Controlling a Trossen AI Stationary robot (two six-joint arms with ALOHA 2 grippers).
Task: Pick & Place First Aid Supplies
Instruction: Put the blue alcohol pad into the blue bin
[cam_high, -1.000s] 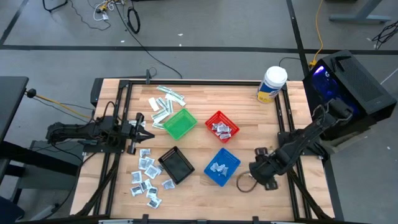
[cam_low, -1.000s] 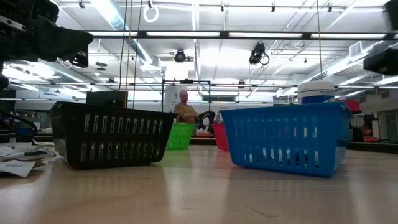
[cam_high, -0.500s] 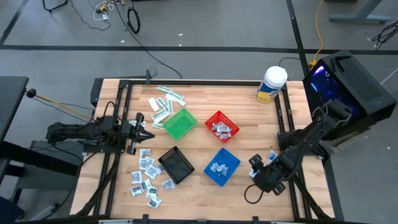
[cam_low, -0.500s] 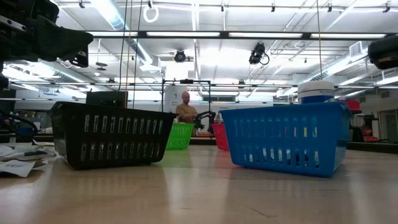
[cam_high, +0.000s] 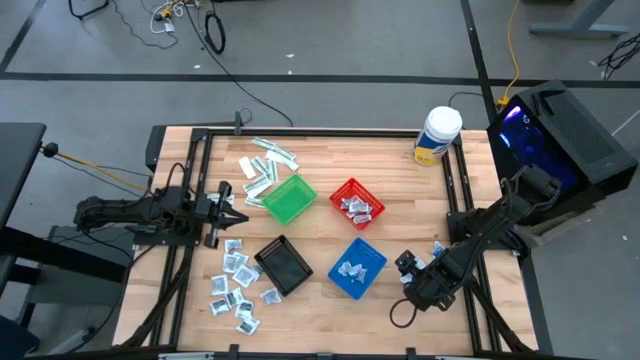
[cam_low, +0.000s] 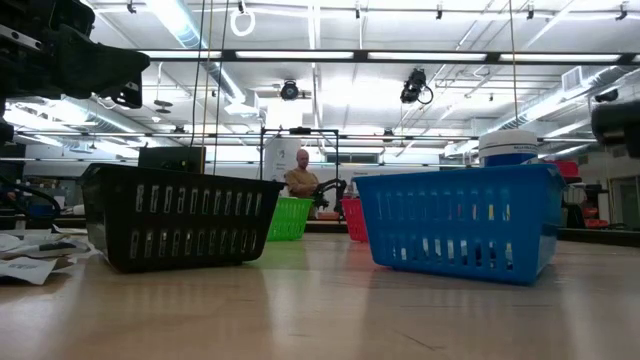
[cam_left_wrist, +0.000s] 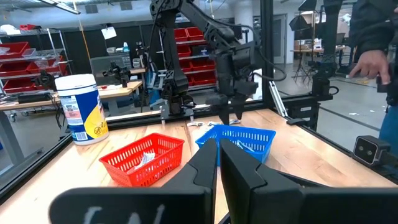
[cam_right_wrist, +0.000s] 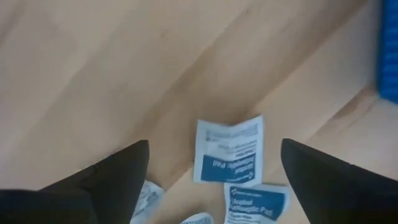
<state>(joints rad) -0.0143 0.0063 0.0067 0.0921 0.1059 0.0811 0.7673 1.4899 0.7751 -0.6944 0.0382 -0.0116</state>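
My right hand (cam_right_wrist: 211, 177) hung wide open and empty over the bare wood at the right of the worktop (cam_high: 400, 175), fingers (cam_right_wrist: 109, 177) spread to either side of a squarish white-and-blue sachet (cam_right_wrist: 227, 151) lying flat just below. A second sachet (cam_right_wrist: 256, 202) lay touching its lower edge, and a scrap of a third showed beside my one finger, so I judged the risk was pinching two at once. To do the pick well, I reckoned I should centre on the upper sachet alone, come straight down until the fingertips met the wood, then close gently so the thin wrapper buckled up between them rather than sliding away.

From above, this little cluster (cam_high: 437, 250) sat just right of the blue basket (cam_high: 356, 268), which already held a few sachets; the red basket (cam_high: 356, 203) did too, while the green basket (cam_high: 288, 198) and black basket (cam_high: 283, 266) looked empty. Most supplies waited across the worktop: square sachets (cam_high: 233, 285) beside the black basket, narrow strips (cam_high: 265, 163) near the green one.

My left hand (cam_high: 228, 207) rested closed and empty at the worktop's left edge.
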